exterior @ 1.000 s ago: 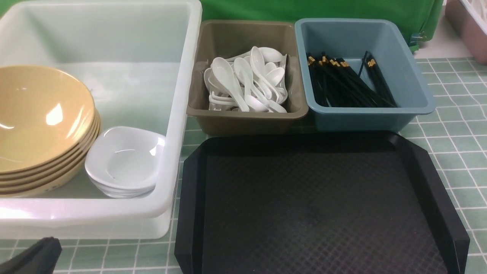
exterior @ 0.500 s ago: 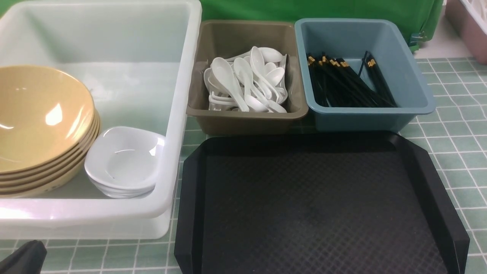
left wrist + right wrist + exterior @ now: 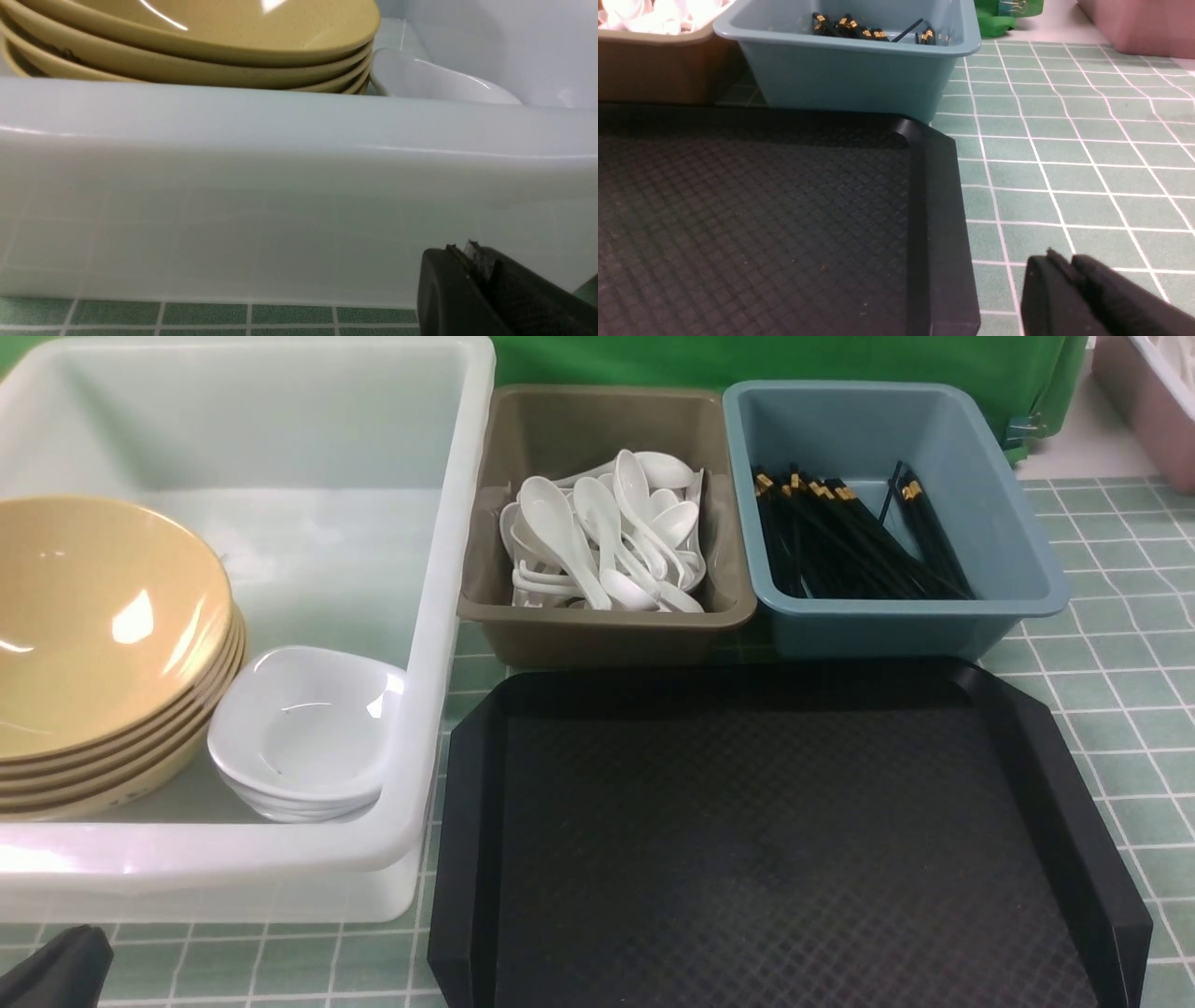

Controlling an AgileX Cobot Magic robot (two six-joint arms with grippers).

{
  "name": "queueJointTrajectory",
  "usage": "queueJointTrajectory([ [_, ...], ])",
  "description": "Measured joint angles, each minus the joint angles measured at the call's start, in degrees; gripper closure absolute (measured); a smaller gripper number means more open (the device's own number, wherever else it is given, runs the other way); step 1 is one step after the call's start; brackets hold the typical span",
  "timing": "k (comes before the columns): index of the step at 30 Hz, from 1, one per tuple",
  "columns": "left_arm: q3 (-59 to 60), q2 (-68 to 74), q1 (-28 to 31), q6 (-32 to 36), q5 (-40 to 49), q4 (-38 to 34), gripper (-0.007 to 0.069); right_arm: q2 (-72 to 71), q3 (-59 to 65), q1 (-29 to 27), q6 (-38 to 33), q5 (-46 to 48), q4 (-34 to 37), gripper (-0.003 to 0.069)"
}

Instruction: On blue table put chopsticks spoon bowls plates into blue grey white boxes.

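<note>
The white tub (image 3: 448, 569) holds several stacked tan bowls (image 3: 103, 635) and stacked white plates (image 3: 303, 733). The grey-brown box (image 3: 607, 621) holds several white spoons (image 3: 607, 537). The blue box (image 3: 1018, 551) holds several black chopsticks (image 3: 840, 537). My left gripper (image 3: 467, 252) is shut and empty, low on the blue table (image 3: 1102, 709) in front of the tub's near wall (image 3: 280, 196); its tip shows at the front view's bottom left (image 3: 56, 971). My right gripper (image 3: 1057, 261) is shut and empty, over the tiles right of the black tray (image 3: 934, 210). It is out of the front view.
The black textured tray (image 3: 1055, 784) lies in front of the two small boxes, with nothing on it. A pinkish crate (image 3: 1148, 401) stands at the back right. A green cloth (image 3: 840, 359) hangs behind the boxes.
My left gripper has pulled back and down toward the bottom left corner of the front view; only a small tip still shows. Nothing else has moved.
</note>
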Motion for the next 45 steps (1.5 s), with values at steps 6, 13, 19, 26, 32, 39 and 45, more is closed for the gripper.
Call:
queueJointTrajectory([
  [6,0.00,0.00,0.00,0.00,-0.07,0.00,0.0622,0.00,0.00,0.00,0.00,0.00,0.00,0.0559],
  [13,0.00,0.00,0.00,0.00,-0.07,0.02,0.0622,0.00,0.00,0.00,0.00,0.00,0.00,0.0552],
  [19,0.00,0.00,0.00,0.00,-0.14,0.02,0.0622,0.00,0.00,0.00,0.19,0.00,0.00,0.0547],
  [26,0.07,0.00,0.00,0.00,-0.24,0.02,0.0622,0.00,0.00,0.00,0.39,0.00,0.00,0.0538],
  [32,0.07,0.00,0.00,0.06,-0.26,0.02,0.0622,0.00,0.00,0.00,0.39,0.00,0.00,0.0533],
  [39,0.07,0.00,0.00,0.06,-0.26,0.02,0.0622,0.00,0.00,0.00,0.43,0.00,0.00,0.0526],
  [45,0.07,0.00,0.00,0.06,-0.26,0.02,0.0622,0.00,0.00,0.00,0.43,0.00,0.00,0.0519],
])
